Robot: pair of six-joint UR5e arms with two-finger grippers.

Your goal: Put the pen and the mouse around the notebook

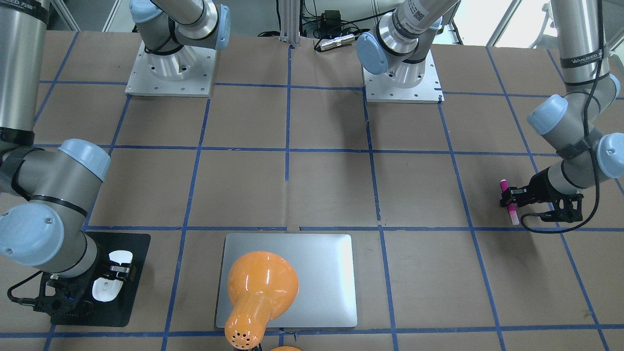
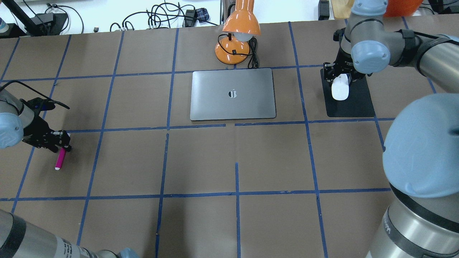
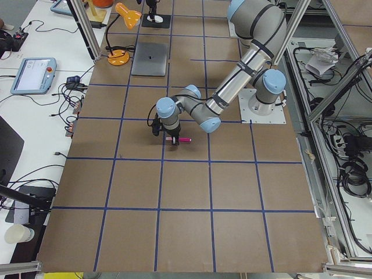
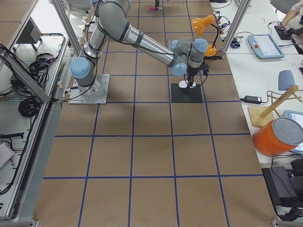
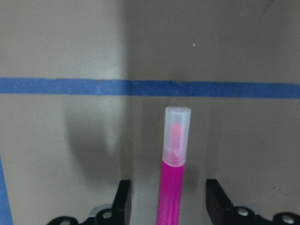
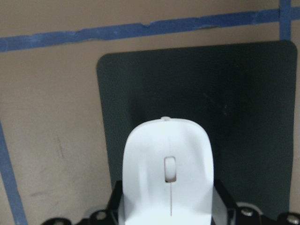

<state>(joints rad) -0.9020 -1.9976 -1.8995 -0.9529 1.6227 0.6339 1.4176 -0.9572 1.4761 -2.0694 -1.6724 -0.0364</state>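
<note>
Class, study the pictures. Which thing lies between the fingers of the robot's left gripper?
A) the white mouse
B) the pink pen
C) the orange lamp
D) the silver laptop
B: in the left wrist view the pink pen lies on the table between the two black fingers of the left gripper, with a gap on each side.
</note>
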